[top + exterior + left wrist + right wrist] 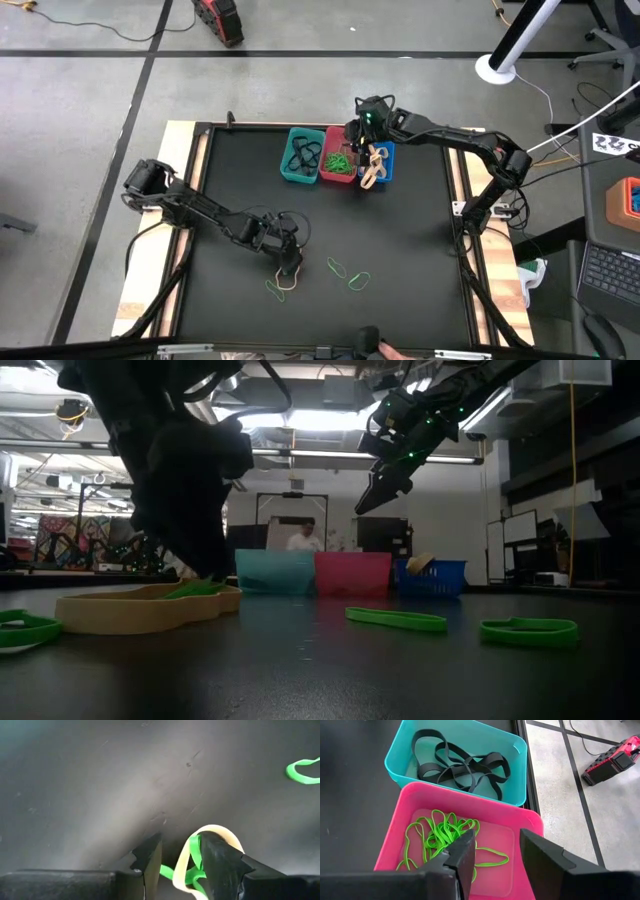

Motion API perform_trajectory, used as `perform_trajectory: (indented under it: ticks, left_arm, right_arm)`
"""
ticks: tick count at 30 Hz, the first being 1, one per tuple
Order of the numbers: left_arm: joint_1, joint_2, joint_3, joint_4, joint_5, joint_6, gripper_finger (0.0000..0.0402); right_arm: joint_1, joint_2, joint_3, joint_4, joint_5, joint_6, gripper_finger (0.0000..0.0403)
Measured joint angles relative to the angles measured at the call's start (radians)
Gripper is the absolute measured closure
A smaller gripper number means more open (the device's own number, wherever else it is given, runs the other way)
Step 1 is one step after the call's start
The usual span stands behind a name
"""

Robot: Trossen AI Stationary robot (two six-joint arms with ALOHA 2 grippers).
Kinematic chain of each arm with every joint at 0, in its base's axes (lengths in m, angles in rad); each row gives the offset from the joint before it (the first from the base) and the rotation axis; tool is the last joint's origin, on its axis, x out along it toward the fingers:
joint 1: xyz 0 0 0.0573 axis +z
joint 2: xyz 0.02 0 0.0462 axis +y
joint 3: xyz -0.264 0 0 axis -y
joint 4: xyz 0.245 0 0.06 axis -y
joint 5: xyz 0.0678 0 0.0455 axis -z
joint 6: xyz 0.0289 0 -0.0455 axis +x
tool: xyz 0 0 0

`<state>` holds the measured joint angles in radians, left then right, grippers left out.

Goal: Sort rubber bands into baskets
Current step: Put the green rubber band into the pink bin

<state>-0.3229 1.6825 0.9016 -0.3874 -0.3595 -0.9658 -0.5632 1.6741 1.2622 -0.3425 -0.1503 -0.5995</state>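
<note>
Three baskets (339,160) sit in a row, long sides touching. Right gripper (495,852) hovers over the pink basket (530,827), fingers parted and empty. Left gripper (181,857), jaws apart, is down on a tan band (220,831) tangled with a green band (194,855), though probably not yet pinching either.

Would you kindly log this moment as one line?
left gripper: open, down over tan band | right gripper: open, empty, above pink basket | green bands loose on table
</note>
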Motion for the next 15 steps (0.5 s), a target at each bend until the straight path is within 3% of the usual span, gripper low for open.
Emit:
perform_trajectory:
  ticks: [15]
  left_arm:
    - [0.008, 0.0, 0.0, 0.029, 0.048, 0.005, 0.027]
  right_arm:
    - [0.0, 0.0, 0.0, 0.0, 0.0, 0.0, 0.0248]
